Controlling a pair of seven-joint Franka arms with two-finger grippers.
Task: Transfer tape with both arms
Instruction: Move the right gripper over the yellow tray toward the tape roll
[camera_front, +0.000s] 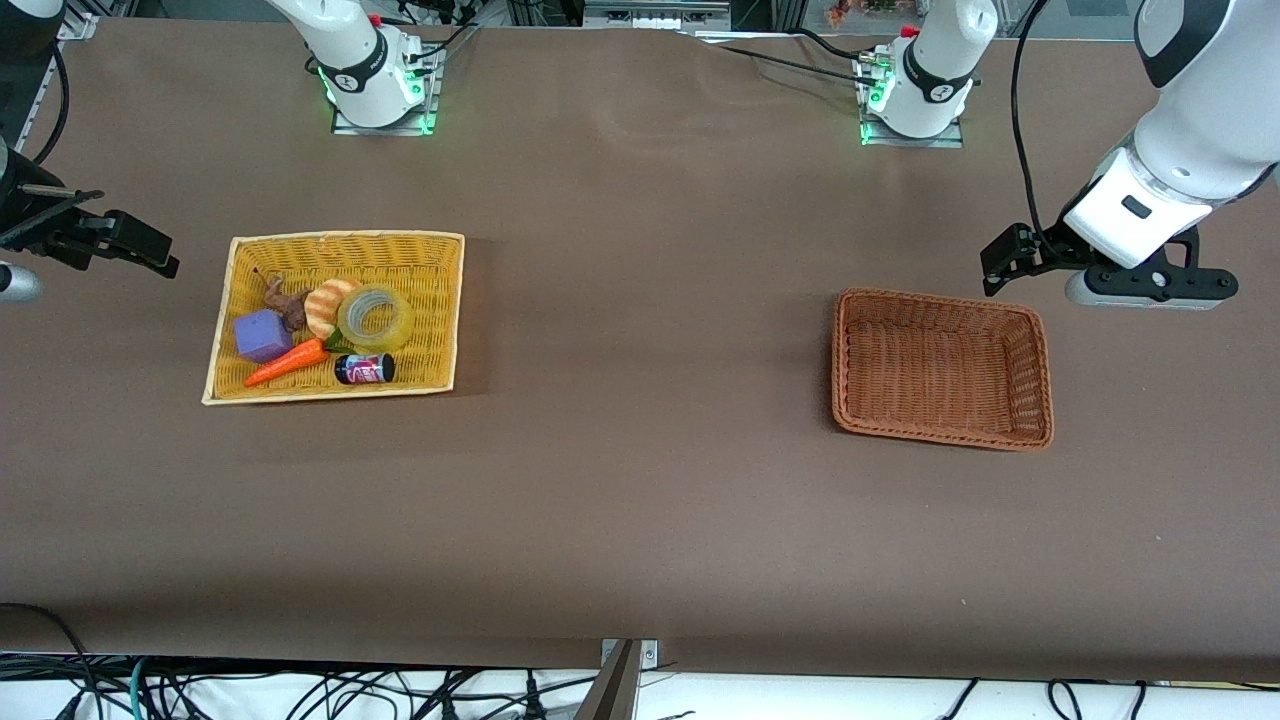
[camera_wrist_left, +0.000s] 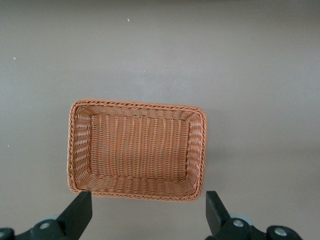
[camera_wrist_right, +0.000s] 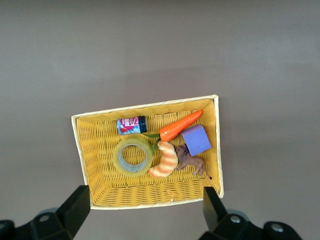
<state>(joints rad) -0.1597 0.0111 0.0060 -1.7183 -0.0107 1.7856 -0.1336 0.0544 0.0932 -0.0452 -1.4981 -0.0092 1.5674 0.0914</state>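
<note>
Tape: the tape (camera_front: 375, 318) lies flat in the yellow basket (camera_front: 440, 300), ring opening upward, touching the croissant toy (camera_front: 325, 305) beside it; no hand is on it.
Basket contents: a small can (camera_front: 364, 369) lies on its side just nearer the front camera than the tape; an orange carrot toy (camera_front: 287, 362), a purple cube (camera_front: 262, 335) and a brown animal figure (camera_front: 287, 306) sit toward the right arm's end of the basket.
Right hand: the right hand (camera_front: 150, 250) hangs above the worktop off the right arm's end of the yellow basket, fingers spread apart, holding nothing.
Left hand: the left hand (camera_front: 1005, 265) hangs over the worktop by the brown basket (camera_front: 1040, 370), fingers spread apart, holding nothing.
Brown basket: nothing in it; it stands toward the left arm's end, well apart from the yellow basket.
Worktop: the worktop (camera_front: 640, 500) is covered in plain brown cloth, faintly creased; both arm bases are lit green at its farther edge; loose cables run below its nearer edge.
View differences: the right wrist view shows the can's red label (camera_wrist_right: 131, 123) and the tape's pale inner core (camera_wrist_right: 133, 157); the left wrist view shows only the brown basket's weave (camera_wrist_left: 137, 150) and bare cloth.
</note>
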